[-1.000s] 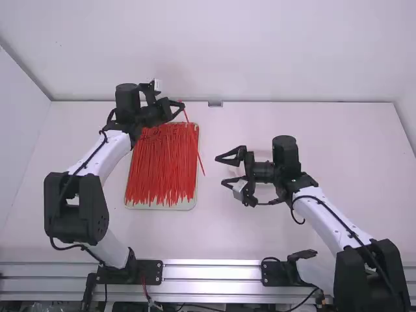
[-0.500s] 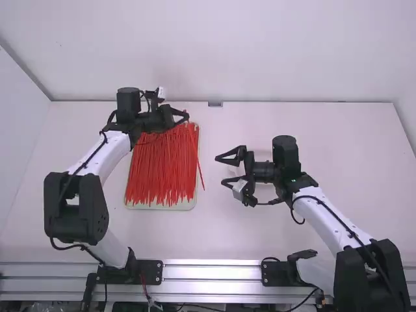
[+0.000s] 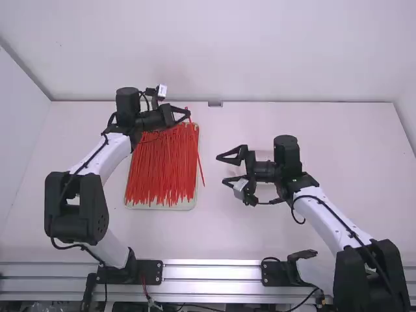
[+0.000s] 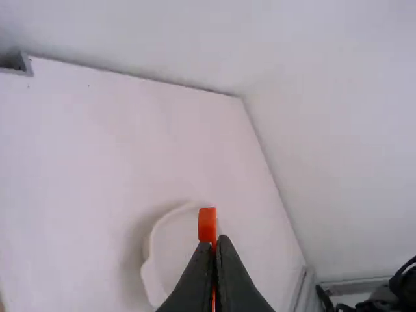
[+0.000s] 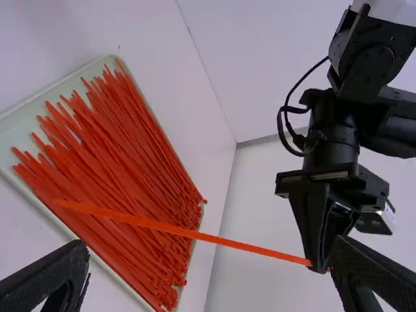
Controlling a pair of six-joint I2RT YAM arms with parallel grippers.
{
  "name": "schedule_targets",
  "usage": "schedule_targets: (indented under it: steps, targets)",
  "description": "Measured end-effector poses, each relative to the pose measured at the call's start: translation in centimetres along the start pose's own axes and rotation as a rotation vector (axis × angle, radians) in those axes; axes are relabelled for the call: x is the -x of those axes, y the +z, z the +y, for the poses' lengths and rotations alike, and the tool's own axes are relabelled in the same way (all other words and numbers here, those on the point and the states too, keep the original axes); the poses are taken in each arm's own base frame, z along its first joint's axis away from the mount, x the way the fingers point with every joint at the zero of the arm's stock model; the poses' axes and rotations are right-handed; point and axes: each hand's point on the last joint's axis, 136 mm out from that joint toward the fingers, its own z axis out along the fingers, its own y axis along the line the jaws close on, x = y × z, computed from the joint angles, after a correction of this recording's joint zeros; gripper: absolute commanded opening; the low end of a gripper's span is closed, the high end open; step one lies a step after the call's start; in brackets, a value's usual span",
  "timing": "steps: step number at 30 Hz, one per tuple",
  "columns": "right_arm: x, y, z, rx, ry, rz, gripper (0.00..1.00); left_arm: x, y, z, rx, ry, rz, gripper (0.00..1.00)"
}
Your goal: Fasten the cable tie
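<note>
The left claw [image 3: 184,116] is pinched fully together on a single red cable tie [image 5: 182,232], with no gap showing between its two black fingers [image 4: 198,276]. It grips the tie just below the square head [image 4: 207,224], which sticks out past the fingertips. This claw hangs above the far right corner of a pale tray [image 3: 159,207] that lies on the white tabletop [image 3: 312,130] and carries a thick pile of red cable ties [image 3: 162,166]. From the grip, the held tie runs straight and slants down along the tray's right side, crossing over the pile. Its thin tail ends near the tray's right edge, and whether that tip touches the other ties cannot be told. The right claw [image 3: 229,170] is spread wide, holds nothing and touches nothing. It sits above a white, roundish object on the tabletop to the right of the tray, well apart from the left claw, with its opening turned toward the tray and the slanting tie. In the right wrist view, its own two fingers [image 5: 45,279] stand far apart at the bottom corners, and the tie passes across between them farther off.
</note>
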Motion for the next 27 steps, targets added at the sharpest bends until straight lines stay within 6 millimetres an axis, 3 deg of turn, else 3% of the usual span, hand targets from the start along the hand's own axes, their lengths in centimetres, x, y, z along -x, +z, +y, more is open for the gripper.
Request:
schedule_targets:
  steps: [9,18,25,27]
  targets:
    - [1.4,1.0,0.6,0.024,-0.083,-0.047,0.99,-1.6,-0.5,-4.3,-0.224,-0.06,0.129,0.02]
    - [2.5,1.3,-0.1,-0.006,-0.238,-0.102,0.98,-2.6,-0.9,-5.4,-0.274,-0.254,0.218,0.02]
    - [3.8,1.2,-1.7,-0.073,-0.365,-0.17,0.9,-3.5,0.5,-7.7,-0.306,-0.331,0.275,0.02]
    - [4.2,1.3,-2.0,-0.085,-0.386,-0.19,0.82,-3.7,1.2,-8.9,-0.328,-0.302,0.283,0.02]
